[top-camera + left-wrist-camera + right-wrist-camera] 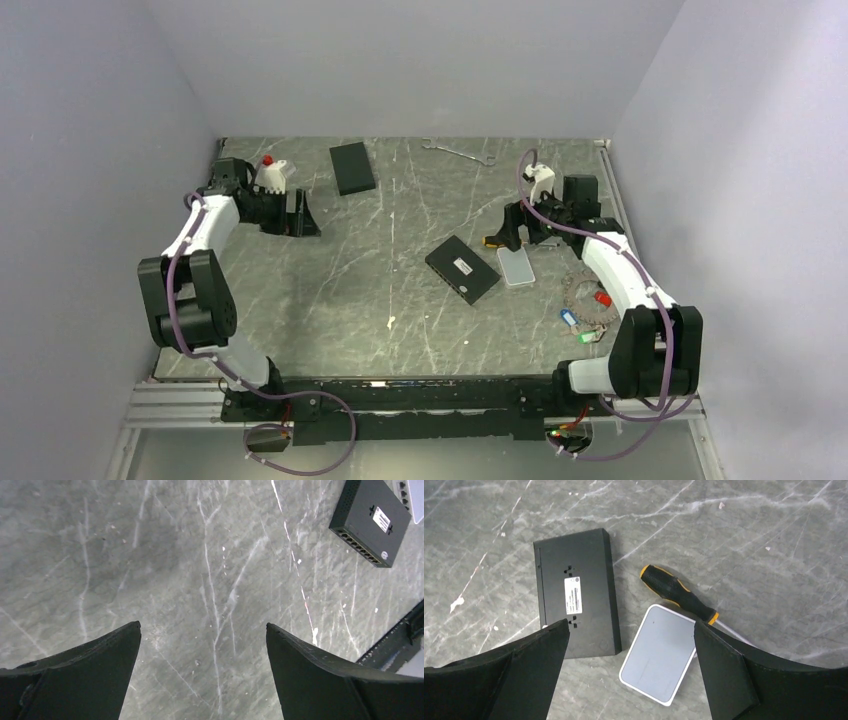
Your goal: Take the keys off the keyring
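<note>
The shaft of the screwdriver (676,594) vanishes behind the right fingers (734,680), and the keys (603,297) are too small to count.

keys (603,297) lie at the keyring (570,290), right of the box (462,269).

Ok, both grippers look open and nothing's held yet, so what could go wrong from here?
1. The right gripper hangs over the screwdriver and white device, while the keyring lies back beside that arm's forearm; reaching back may sweep it.
2. The keys are tiny; a pinch may drag the whole ring.
3. The left gripper is far across the table.
</note>
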`<state>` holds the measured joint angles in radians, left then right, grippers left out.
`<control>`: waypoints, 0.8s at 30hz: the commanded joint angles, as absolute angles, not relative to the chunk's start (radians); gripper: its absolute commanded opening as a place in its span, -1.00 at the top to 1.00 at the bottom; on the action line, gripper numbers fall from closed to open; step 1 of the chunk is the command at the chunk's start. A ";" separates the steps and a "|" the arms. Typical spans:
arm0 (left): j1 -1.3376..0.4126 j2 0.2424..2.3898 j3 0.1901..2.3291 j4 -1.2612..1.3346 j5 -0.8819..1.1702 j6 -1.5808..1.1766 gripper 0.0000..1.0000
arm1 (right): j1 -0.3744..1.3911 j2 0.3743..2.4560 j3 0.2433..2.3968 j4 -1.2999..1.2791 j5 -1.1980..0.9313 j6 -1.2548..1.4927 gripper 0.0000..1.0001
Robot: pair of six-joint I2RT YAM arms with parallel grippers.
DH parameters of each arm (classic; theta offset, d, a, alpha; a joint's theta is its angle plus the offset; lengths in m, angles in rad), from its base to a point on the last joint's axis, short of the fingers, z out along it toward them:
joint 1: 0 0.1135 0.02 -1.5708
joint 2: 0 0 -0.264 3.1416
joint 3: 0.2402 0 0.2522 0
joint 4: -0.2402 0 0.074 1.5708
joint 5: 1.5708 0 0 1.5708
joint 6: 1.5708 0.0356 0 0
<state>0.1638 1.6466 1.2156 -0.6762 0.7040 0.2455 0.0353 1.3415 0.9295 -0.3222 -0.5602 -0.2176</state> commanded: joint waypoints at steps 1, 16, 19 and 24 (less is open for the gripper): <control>0.157 1.567 1.212 -0.609 0.657 0.225 -0.98 | 0.037 1.317 0.991 -0.440 -0.569 -0.305 -0.99; 0.162 1.466 1.259 -0.548 0.506 0.202 -0.98 | -0.154 1.263 1.053 -0.847 -0.478 -0.513 -0.99; 0.162 1.457 1.256 -0.551 0.584 0.194 -0.98 | -0.214 1.259 1.026 -0.914 -0.445 -0.609 -0.99; 0.162 1.447 1.233 -0.543 0.645 0.189 -0.98 | -0.279 1.271 0.965 -0.917 -0.370 -0.690 -0.99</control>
<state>0.1612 1.4910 1.2270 -0.5678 0.5652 0.2115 -0.2451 1.2839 0.9981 -0.8700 -0.4347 -0.5823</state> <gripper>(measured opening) 0.992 0.993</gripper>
